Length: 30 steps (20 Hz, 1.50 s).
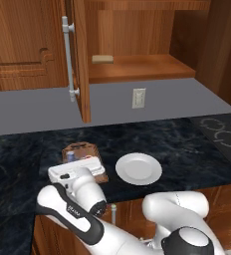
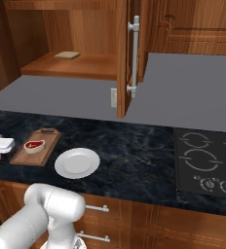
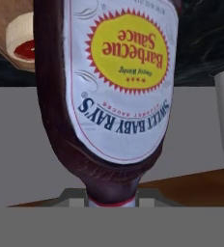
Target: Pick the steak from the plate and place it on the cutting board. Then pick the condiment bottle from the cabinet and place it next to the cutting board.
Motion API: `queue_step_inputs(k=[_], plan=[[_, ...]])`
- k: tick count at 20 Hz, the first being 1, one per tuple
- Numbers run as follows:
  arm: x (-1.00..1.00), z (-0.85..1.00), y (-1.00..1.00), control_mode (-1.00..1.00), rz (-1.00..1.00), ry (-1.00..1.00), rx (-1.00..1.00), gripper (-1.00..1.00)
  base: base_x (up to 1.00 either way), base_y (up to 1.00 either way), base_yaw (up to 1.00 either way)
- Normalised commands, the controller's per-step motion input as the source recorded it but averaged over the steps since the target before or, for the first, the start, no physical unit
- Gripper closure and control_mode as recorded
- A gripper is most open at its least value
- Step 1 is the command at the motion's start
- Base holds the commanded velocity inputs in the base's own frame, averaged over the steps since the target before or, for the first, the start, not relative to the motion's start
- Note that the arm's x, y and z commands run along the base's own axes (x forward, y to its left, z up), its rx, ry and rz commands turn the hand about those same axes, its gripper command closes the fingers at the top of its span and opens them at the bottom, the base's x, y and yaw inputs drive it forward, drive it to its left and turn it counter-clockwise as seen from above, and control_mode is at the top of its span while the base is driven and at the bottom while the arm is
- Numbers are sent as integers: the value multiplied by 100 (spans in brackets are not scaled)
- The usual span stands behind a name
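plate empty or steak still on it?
Empty. The white plate shows a bare face; the steak lies on the cutting board beside it.

Cutting board [image 2: 36, 147]: matt brown wood. Plate [image 1: 138, 168]: smooth white, glazed look. Counter [image 2: 134, 146]: glossy dark marbled stone. Bottle [image 3: 104, 96]: glossy, paper-like label.
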Motion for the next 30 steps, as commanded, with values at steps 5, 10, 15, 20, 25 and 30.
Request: queue_step_inputs(k=[5, 10, 15, 20, 25, 30], plan=[[4, -16, 23, -100, 0, -6, 0, 100, 0, 0, 0], [10, -23, 20, -100, 0, -7, 0, 100, 0, 0, 0], [15, -22, 19, -100, 0, -5, 0, 100, 0, 0, 0], [22, -18, 11, -100, 0, -3, 0, 100, 0, 0, 0], [32, -15, 3, -100, 0, -2, 0, 100, 0, 0, 0], [32, -16, 4, -100, 0, 0, 0, 100, 0, 0, 0]])
